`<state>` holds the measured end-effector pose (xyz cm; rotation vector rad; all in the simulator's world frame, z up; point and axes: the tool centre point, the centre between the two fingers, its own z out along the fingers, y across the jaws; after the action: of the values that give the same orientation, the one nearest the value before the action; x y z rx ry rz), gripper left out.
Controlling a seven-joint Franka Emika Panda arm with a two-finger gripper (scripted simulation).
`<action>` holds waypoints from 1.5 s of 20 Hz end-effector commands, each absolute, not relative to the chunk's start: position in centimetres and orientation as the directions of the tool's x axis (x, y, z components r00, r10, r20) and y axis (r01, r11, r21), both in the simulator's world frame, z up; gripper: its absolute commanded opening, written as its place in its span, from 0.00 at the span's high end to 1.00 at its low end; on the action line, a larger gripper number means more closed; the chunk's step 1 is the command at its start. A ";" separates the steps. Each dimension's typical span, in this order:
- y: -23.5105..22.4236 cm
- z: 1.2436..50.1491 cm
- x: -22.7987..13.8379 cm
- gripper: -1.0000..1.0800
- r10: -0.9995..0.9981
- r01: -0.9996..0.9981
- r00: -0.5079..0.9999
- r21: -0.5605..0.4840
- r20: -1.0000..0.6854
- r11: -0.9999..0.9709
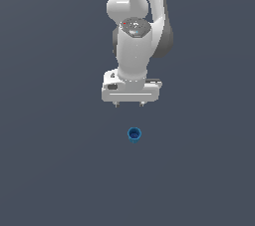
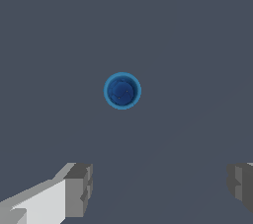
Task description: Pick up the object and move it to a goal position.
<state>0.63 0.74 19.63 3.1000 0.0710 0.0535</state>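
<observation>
While the arm hangs over the plain grey floor (image 1: 45, 170), the object (image 1: 134, 134) sits alone below the gripper (image 1: 129, 104), apart from it and untouched. From where I stand it lies a little toward the exterior view's right of the midline between the fingertips, and clear of both.

Object, notes: a tiny blue cup (image 2: 122, 90), round, open mouth up, lighter rim around a darker hollow. Upright as far as I can tell. Much narrower than the white hand above it. My guess is that it is light and stiff, a thin-walled shell. It looks smooth, so likely slippery under a weak pinch. Being round, it could roll or skid away if only one finger reaches it first. Best hold, I judge: across the outer wall, one pad on each side, through the centre, low enough that the rim does not pop out upward.

Claw, notes: in the wrist view the two fingers (image 2: 79, 190) stand far apart, one at each side of the picture, with bare floor between them. The gap is about twice the cup's width. Nothing is held; nothing touches the pads. In the exterior view only two short tips show under the white hand.

Judgement: it needs centring over the cup before descending.
</observation>
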 end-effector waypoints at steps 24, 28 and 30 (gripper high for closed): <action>0.9 17.1 2.7 0.04 0.051 0.050 0.998 0.039 0.030 -0.998; 1.5 15.1 4.0 0.04 0.039 0.039 0.999 0.030 0.022 -0.999; 1.8 13.8 4.7 0.04 0.032 0.032 0.999 0.024 0.018 -0.999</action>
<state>4.16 1.57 14.75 3.1133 0.0577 0.0341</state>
